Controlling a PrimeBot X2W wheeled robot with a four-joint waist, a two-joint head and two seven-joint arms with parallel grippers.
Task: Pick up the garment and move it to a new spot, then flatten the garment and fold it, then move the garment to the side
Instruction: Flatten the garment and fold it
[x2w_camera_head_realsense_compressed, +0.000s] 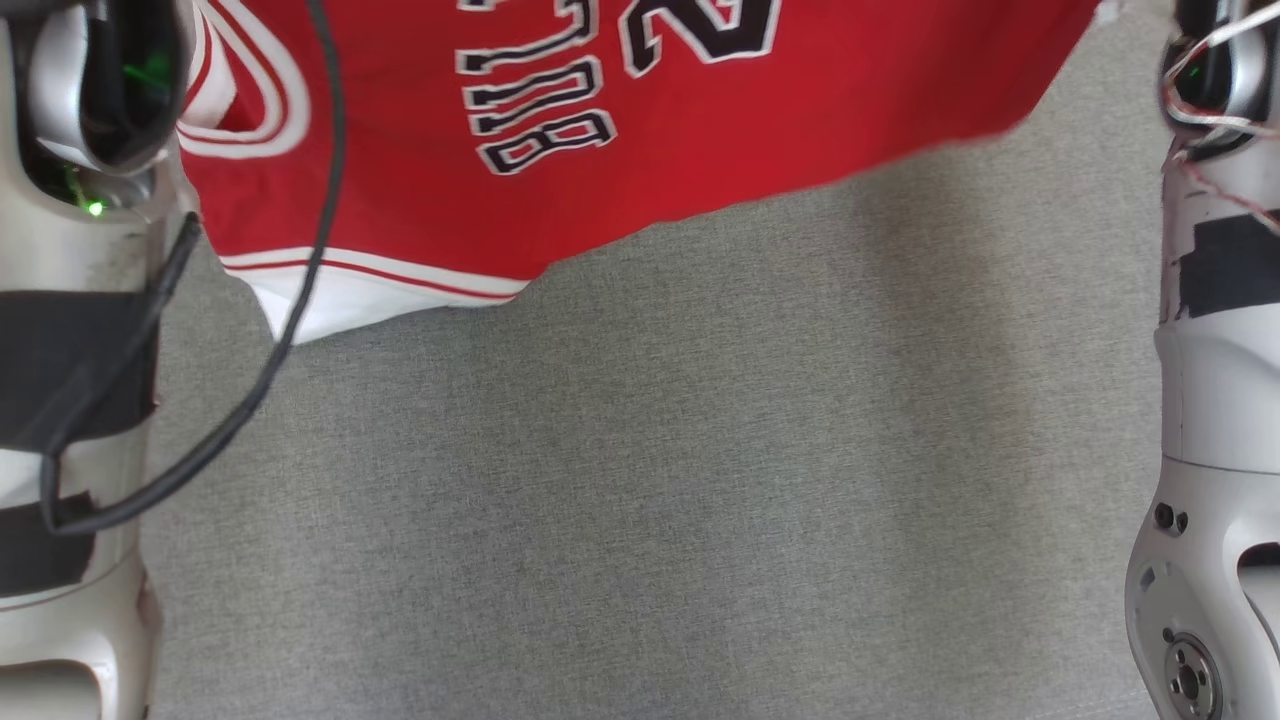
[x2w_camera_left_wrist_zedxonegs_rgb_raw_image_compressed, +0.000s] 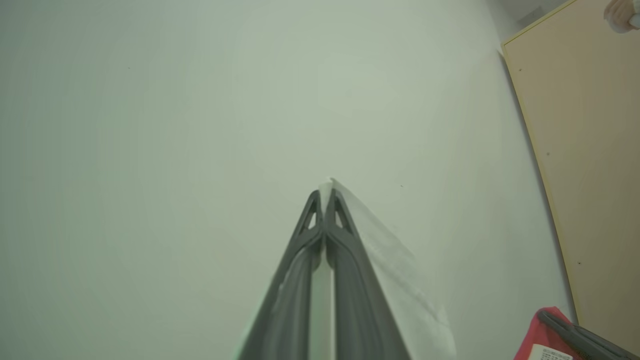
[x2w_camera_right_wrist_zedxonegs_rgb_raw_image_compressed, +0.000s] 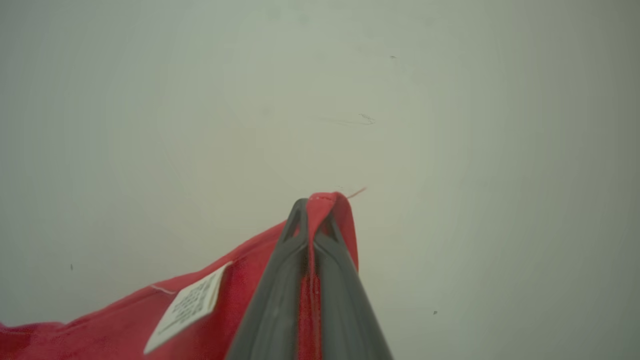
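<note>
Above the grey surface (x2w_camera_head_realsense_compressed: 650, 480), left end effector (x2w_camera_left_wrist_zedxonegs_rgb_raw_image_compressed: 325, 199) and right end effector (x2w_camera_right_wrist_zedxonegs_rgb_raw_image_compressed: 313, 207) pinch the garment (x2w_camera_head_realsense_compressed: 700, 130).

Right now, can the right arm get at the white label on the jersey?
Probably not. The right gripper is shut on a red edge of the jersey, and the label hangs beside its fingers, behind the tips. It would have to let go first.

Lying flat down below, a grey cloth surface (x2w_camera_head_realsense_compressed: 650, 480). Standing next to a pale wall (x2w_camera_left_wrist_zedxonegs_rgb_raw_image_compressed: 200, 125), a tan board (x2w_camera_left_wrist_zedxonegs_rgb_raw_image_compressed: 590, 150).
</note>
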